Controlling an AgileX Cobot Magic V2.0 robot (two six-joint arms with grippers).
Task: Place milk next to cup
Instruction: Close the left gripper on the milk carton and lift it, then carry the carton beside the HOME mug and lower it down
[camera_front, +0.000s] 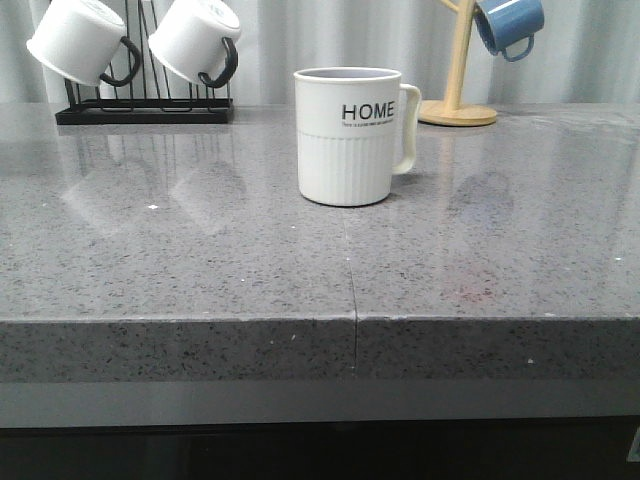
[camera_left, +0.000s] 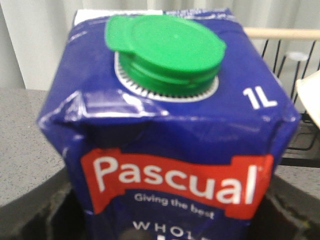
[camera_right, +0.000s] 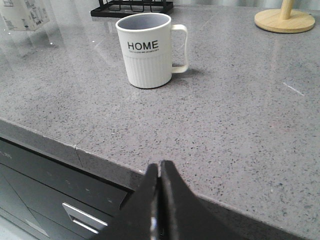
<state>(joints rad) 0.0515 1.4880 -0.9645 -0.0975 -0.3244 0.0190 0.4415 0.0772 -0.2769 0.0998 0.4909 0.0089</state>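
On the far left of the front view, two small white mugs with black handles (camera_front: 75, 40) are hanging tilted on a black wire rack (camera_front: 145, 108) at the back of the grey speckled table (camera_front: 200, 270). Neither arm is showing in that view.

The milk (camera_left: 170, 130) is filling the left wrist view, its dark blue top with a green flip cap (camera_left: 167, 52), a "1L" mark and a red "Pascual" band facing the camera, with "WHOLE" starting just below. The left end effector's dark fingers (camera_left: 37, 215) are sitting at either lower corner, close against the carton's sides, so the left end effector (camera_left: 170, 235) is appearing to be grasping the milk, though the contact itself is lying out of frame. In the right wrist view, a pale boxy shape (camera_right: 22, 15) is showing at the far side of the table, well apart from the cup; whether that is the carton cannot be told.

Near the table's middle, the cup (camera_front: 350, 135) is standing upright, its "HOME" lettering facing forward and its squarish handle pointing right.

Further right, a wooden mug tree (camera_front: 458, 95) is carrying a blue mug (camera_front: 510, 25) at the back.

The right end effector (camera_right: 159, 200) is hanging over the table's front edge with its fingers clenched together, grasping nothing, the cup well beyond it.
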